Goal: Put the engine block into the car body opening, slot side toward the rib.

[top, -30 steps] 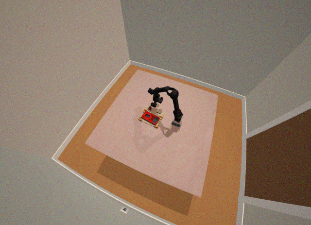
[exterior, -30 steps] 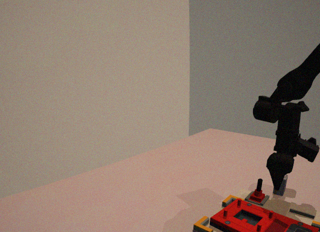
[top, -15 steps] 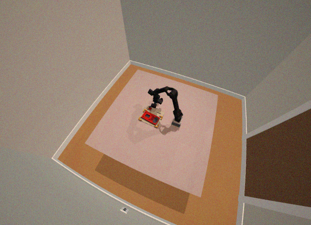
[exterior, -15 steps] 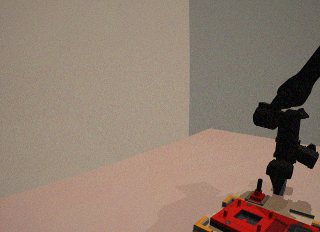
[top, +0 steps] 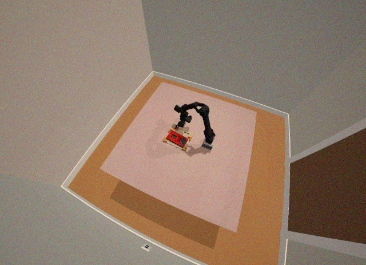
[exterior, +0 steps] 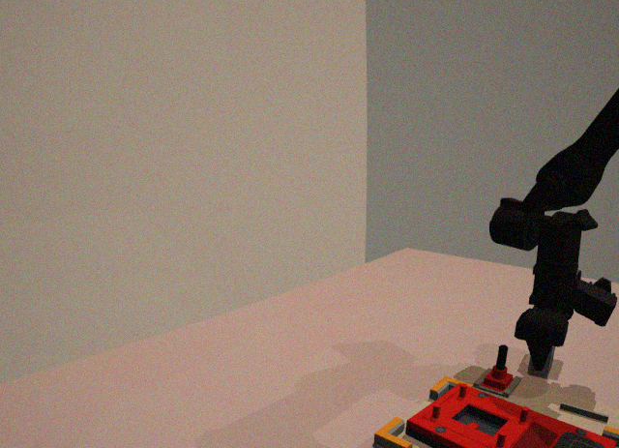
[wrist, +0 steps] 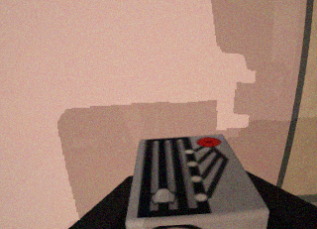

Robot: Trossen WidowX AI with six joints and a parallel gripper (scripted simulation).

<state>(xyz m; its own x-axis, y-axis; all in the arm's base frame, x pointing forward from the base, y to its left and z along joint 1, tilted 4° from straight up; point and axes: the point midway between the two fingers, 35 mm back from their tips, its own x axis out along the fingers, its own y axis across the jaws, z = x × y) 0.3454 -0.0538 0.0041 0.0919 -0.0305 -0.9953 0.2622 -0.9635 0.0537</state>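
Observation:
The engine block (exterior: 549, 359) (wrist: 243, 194) is a light grey box with black stripes, white knobs and a red disc on top. It stands upright on the pink table behind the car body. My gripper (top: 180, 126) (exterior: 541, 367) (wrist: 185, 182) points down and is shut on the engine block, one black finger on each side. The red car body (top: 178, 134) (exterior: 492, 405) lies flat, with a dark rectangular opening (top: 173, 136) (exterior: 482, 417). A small red rib (exterior: 472, 427) juts in at the opening's near edge. The block's slot cannot be made out.
Yellow corner brackets (exterior: 392, 430) surround the car body on a cream base. Short red posts (exterior: 523, 414) rise from the car body. A red stepped piece with a black stick (exterior: 502, 357) stands on a grey holder behind its left corner, to the left of my gripper.

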